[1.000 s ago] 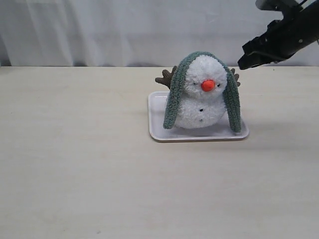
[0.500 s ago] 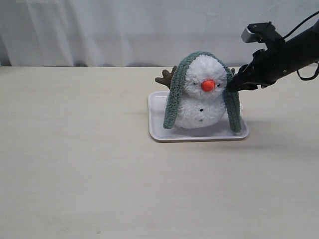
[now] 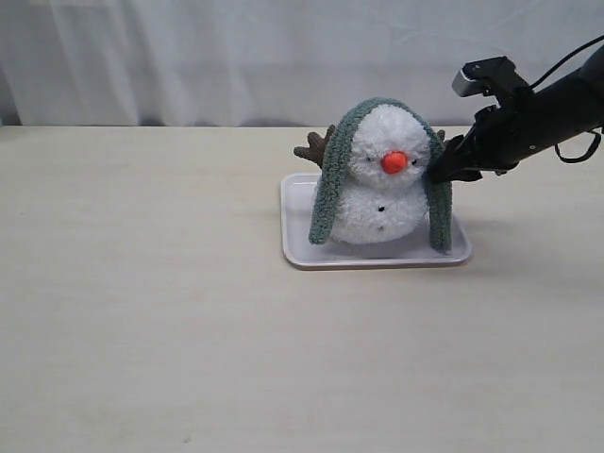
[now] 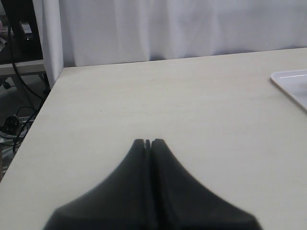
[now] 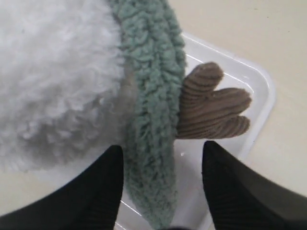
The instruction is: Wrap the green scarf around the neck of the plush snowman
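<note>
The plush snowman sits upright on a white tray. The green scarf lies over the top of its head, not at the neck. Both scarf ends hang down past the body to the tray. My right gripper is at the right-hand strand, beside the head. In the right wrist view this gripper stands open, with the scarf strand between its fingers and a brown twig arm just behind. My left gripper is shut on nothing, over bare table.
A white curtain hangs behind the table. The left wrist view shows the table's left edge, cables on the floor past it, and a corner of the tray. The other twig arm sticks out behind the left strand.
My right gripper has come down from the upper right to the scarf's right strand. The strand's lower end has shifted slightly inward.
</note>
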Tool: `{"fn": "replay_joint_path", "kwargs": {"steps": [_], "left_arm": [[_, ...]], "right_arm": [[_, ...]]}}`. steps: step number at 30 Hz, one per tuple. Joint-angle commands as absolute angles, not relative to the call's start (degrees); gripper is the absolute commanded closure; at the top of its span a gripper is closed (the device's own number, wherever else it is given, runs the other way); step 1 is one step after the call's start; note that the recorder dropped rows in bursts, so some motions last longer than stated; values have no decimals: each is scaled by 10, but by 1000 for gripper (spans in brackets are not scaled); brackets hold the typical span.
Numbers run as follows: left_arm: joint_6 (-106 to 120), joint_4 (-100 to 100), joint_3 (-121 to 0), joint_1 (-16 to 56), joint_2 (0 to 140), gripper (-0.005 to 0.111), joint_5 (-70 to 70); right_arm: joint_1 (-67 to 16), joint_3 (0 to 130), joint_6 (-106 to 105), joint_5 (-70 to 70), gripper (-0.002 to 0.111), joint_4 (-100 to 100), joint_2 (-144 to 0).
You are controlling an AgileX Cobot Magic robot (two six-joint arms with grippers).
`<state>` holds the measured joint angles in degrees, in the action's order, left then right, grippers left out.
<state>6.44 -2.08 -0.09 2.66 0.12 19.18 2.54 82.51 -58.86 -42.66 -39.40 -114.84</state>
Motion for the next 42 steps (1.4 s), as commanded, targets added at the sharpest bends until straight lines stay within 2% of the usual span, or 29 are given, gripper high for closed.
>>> {"fn": "replay_joint_path", "kwargs": {"steps": [1, 4, 10, 16, 21, 28, 33, 42], "left_arm": [[63, -22, 0, 26, 0, 107, 186], [63, -22, 0, 26, 0, 107, 186], [63, -22, 0, 26, 0, 107, 186], [63, -22, 0, 26, 0, 107, 185], [63, -22, 0, 26, 0, 107, 185], [63, -22, 0, 26, 0, 107, 185], [63, -22, 0, 26, 0, 107, 185], [63, -22, 0, 26, 0, 107, 185]], "right_arm": [[25, 824, -594, -425, 60, -403, -1146], [25, 823, -594, -441, 69, -431, -1159], [25, 823, -608, -450, 104, -445, -1164], [25, 824, -601, -453, 104, -478, -1142], [25, 843, -518, -470, 104, -484, -1130], [25, 879, -285, -509, 104, -288, -1150], [18, 888, -299, -526, 104, -318, -1155], [-50, 957, -270, -525, 104, -289, -1155]]}}
